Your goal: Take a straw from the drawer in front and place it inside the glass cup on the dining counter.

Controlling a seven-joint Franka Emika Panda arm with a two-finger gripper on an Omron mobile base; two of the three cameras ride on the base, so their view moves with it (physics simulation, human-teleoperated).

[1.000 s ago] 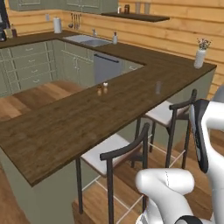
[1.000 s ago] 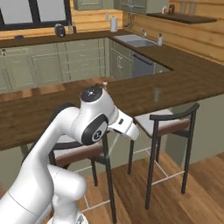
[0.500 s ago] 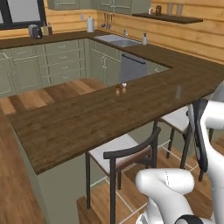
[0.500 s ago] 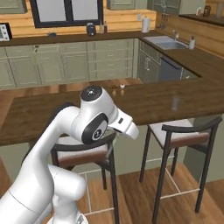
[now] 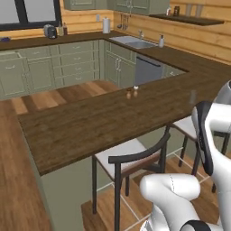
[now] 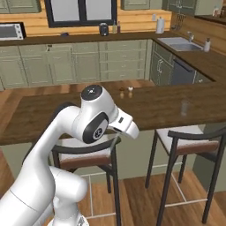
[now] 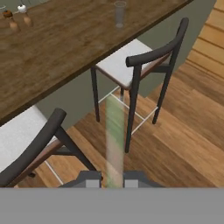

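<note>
Between our gripper's [image 7: 109, 178] tips, which we see clamped together on it, the straw [image 7: 114, 140] runs out over the stools [image 7: 140, 65], and beyond, on the dining counter [image 7: 65, 52], stands the glass cup [image 7: 119, 14], the shakers [image 7: 17, 16] farther along.

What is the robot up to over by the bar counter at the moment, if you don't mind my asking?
The arm is carrying a straw, pinched in its closed gripper and sticking out ahead of the fingers, above the floor between two stools. The glass cup it is meant for stands on the dining counter, near the edge above the farther stool, with two small shakers off to one side. The straw is not yet in the cup.
</note>
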